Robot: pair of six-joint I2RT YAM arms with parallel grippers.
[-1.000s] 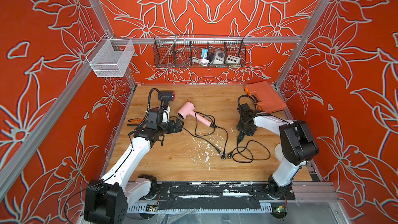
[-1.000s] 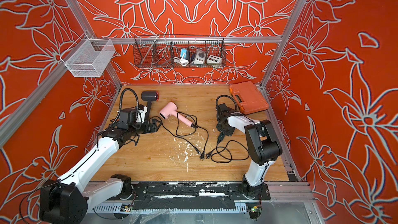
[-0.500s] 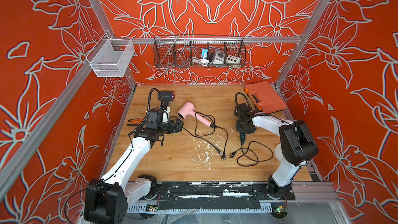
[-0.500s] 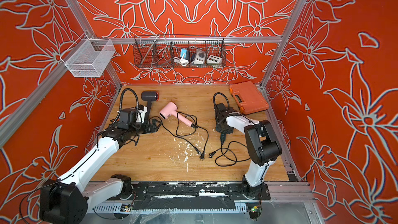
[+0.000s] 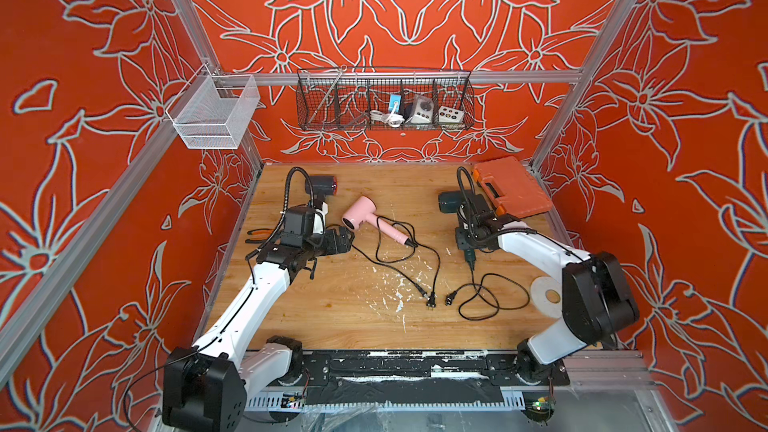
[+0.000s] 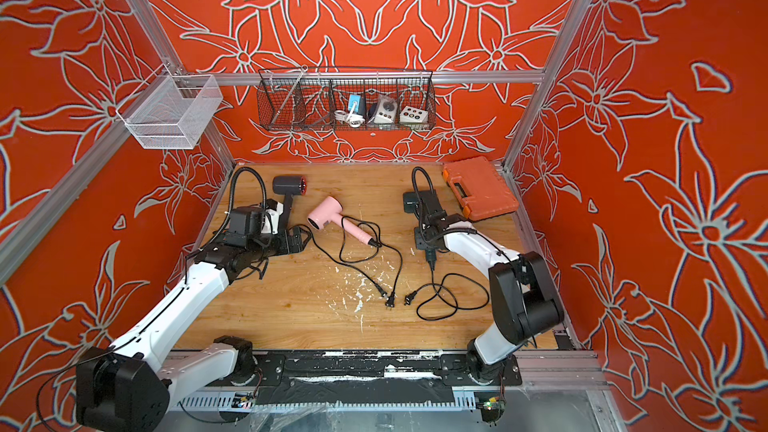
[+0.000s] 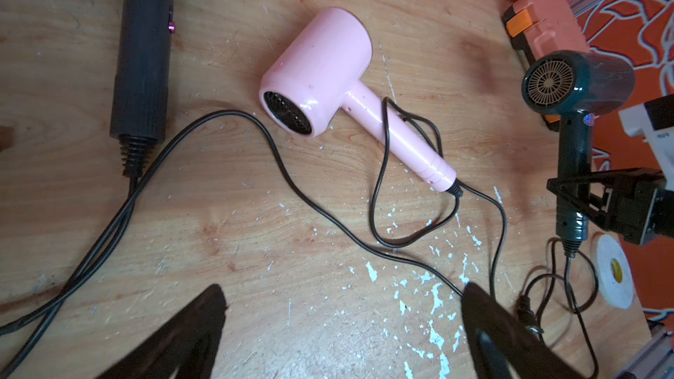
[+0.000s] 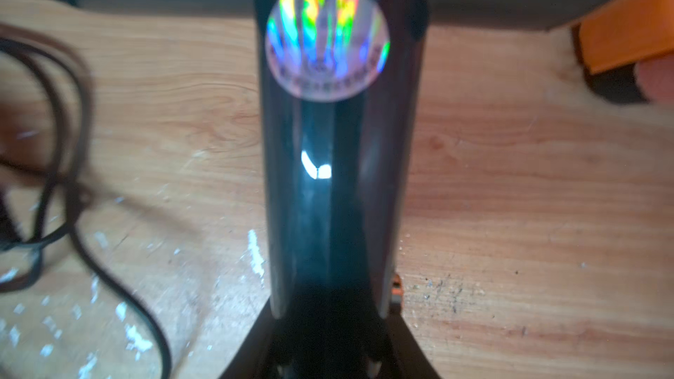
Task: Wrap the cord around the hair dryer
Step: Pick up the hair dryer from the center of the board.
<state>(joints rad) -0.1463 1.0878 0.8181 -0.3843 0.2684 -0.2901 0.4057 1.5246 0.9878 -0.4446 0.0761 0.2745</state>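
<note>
A dark green hair dryer [image 5: 449,202] [image 6: 410,202] [image 7: 578,83] sits at the back right of the wooden table. My right gripper [image 5: 469,238] [image 6: 428,238] [image 8: 333,308] is shut on its handle [image 8: 335,140]. Its black cord [image 5: 482,297] [image 6: 440,297] trails from the handle's end toward the front. The cord lies in loose loops on the table, wrapped around nothing. My left gripper [image 5: 343,241] [image 6: 300,238] [image 7: 344,291] stands open and holds nothing. It is well above the table, just left of a pink dryer.
The pink hair dryer [image 5: 361,211] [image 7: 321,71] and a black one [image 5: 322,184] [image 7: 144,49] lie mid and back left, their cords crossing the table's middle. An orange case [image 5: 513,187] is behind the right gripper. A white tape roll [image 5: 546,297] lies at the right.
My right gripper has shifted slightly with the dark green dryer, and the loose cord and plug have slid a little across the table. The left arm has stayed still.
</note>
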